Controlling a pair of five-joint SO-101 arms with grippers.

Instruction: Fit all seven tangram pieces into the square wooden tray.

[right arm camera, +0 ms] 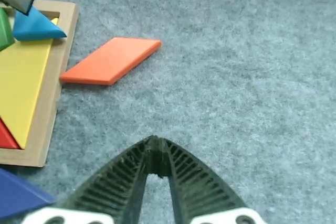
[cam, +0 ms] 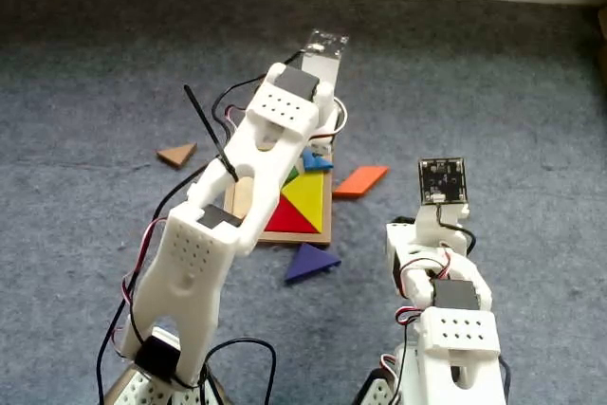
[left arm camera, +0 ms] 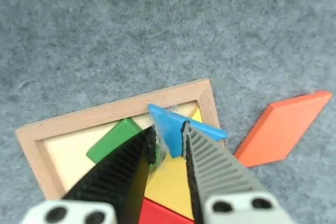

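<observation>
Grey felt-like table cover. Left gripper [left arm camera: 169, 132] pinches the blue triangle [left arm camera: 163, 119] over a corner of the wooden tray [left arm camera: 178, 92], beside the green piece [left arm camera: 113, 140] and yellow piece [left arm camera: 168, 182]. Its long edge runs toward the orange parallelogram [right arm camera: 110, 60]; apparently tilted, not seated. Right gripper [right arm camera: 156, 146] closed on nothing, nearer the parallelogram, whose long axis points at the tray.

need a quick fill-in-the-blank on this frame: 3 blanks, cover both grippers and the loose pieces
1. The triangle held in the left gripper is ___ in colour.
2. The orange parallelogram lies ___ the wooden tray, flat on the carpet.
3. The right gripper has its jaws ___, with nothing between them.

Missing words: blue; outside; shut
</observation>
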